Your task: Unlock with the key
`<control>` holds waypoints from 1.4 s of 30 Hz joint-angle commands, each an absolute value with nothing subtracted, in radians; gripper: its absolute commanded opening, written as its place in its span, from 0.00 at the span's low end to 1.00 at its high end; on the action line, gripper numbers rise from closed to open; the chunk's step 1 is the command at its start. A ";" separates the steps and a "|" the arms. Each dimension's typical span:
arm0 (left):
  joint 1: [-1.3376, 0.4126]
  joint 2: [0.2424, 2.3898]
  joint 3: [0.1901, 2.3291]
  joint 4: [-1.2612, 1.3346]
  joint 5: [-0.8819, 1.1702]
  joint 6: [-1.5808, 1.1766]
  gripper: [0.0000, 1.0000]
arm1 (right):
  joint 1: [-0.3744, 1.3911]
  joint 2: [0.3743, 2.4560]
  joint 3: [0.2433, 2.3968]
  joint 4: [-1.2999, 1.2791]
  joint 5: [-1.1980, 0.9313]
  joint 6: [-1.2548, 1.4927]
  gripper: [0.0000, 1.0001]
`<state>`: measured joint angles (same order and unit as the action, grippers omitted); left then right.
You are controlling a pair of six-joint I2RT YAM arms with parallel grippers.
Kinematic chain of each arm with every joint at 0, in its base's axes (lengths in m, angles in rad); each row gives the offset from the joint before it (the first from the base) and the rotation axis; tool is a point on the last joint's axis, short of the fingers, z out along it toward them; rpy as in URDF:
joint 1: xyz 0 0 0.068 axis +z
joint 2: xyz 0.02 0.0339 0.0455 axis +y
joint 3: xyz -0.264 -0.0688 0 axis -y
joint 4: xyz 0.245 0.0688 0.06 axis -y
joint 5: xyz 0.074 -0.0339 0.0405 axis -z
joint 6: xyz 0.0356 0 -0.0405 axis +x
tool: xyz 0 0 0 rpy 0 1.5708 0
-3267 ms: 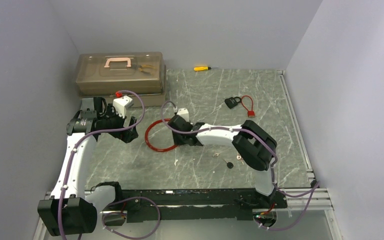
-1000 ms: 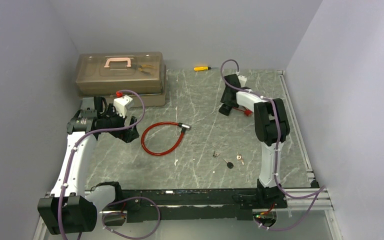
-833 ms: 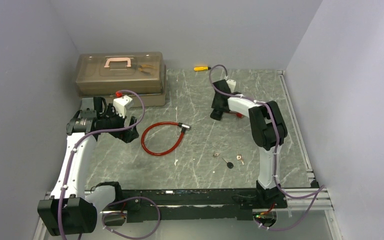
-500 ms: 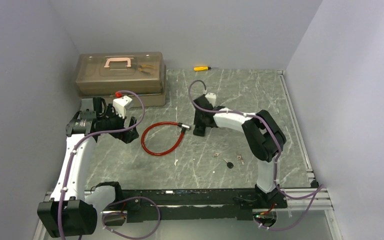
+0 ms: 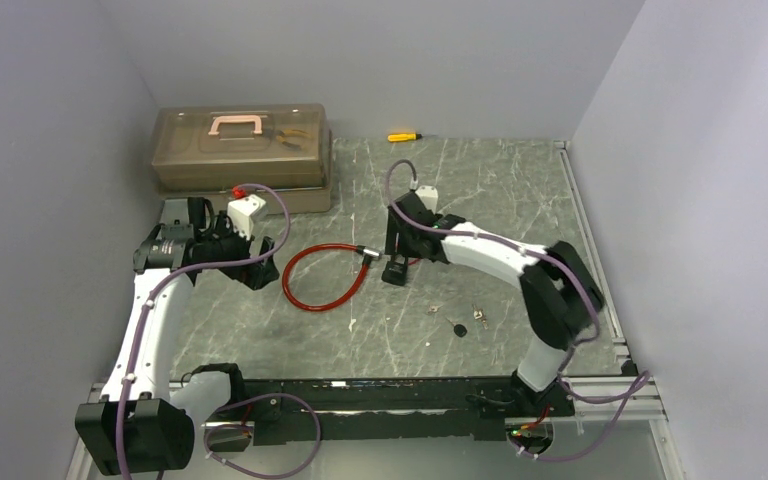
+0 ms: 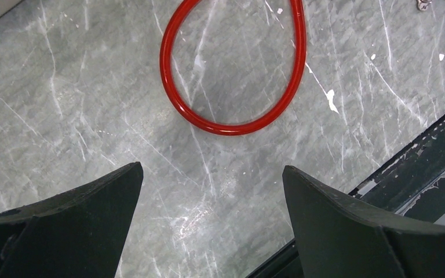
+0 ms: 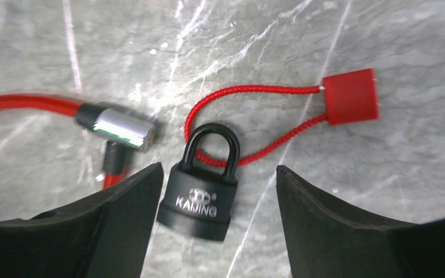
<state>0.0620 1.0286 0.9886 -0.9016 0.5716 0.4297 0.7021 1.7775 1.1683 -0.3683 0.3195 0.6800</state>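
**Right gripper (image 7: 217,174) spread open around the black padlock (image 7: 200,197)**

Right gripper fingers (image 7: 121,220) stand wide apart, pointing down at the grey marbled table (image 5: 520,200), and hold nothing. The padlock lies flat on the table between them, its shackle closed and pointing away from the wrist camera. It sits closer to the finger on the left of the wrist view; whether it touches that finger cannot be told. The word KAMING is printed on the padlock's body.

A thin red cord (image 7: 249,90) runs through the padlock's shackle and ends in a square red tag (image 7: 350,95), which lies beyond the padlock and off to one side. Just beside the padlock, on its other side, is the metal end (image 7: 121,130) of a red cable lock (image 5: 325,280). The cable's loop stretches away from the padlock toward the left arm.

The left gripper (image 6: 211,174) hovers past the far side of that loop from the padlock. It is also open and empty.

A black-headed key (image 5: 457,329) lies on the table, nearer the arm bases than the padlock and apart from it. A silvery key (image 5: 479,317) lies just beside the first key, a little farther from the padlock.

Well beyond the padlock, against the back wall, are a brown toolbox (image 5: 240,150) and a yellow screwdriver (image 5: 405,136).
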 commanded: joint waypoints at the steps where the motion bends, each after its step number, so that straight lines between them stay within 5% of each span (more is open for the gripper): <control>1: 0.058 1.010 0.992 -0.922 0.605 0.459 0.98 | 0.701 1.581 1.093 -0.443 0.355 0.660 0.77; 13: 0.047 0.999 1.016 -0.981 0.622 0.495 0.98 | 0.719 1.254 0.745 -0.520 0.265 0.767 0.66; 27: 0.018 0.989 0.968 -0.967 0.595 0.497 0.98 | 0.782 1.345 0.722 -0.438 0.246 0.788 0.48; 39: 0.006 1.001 0.971 -0.954 0.596 0.484 0.98 | 0.784 1.433 0.693 -0.392 0.259 0.793 0.47; 42: 0.007 0.997 0.967 -0.948 0.589 0.482 0.98 | 0.784 1.442 0.687 -0.372 0.260 0.796 0.39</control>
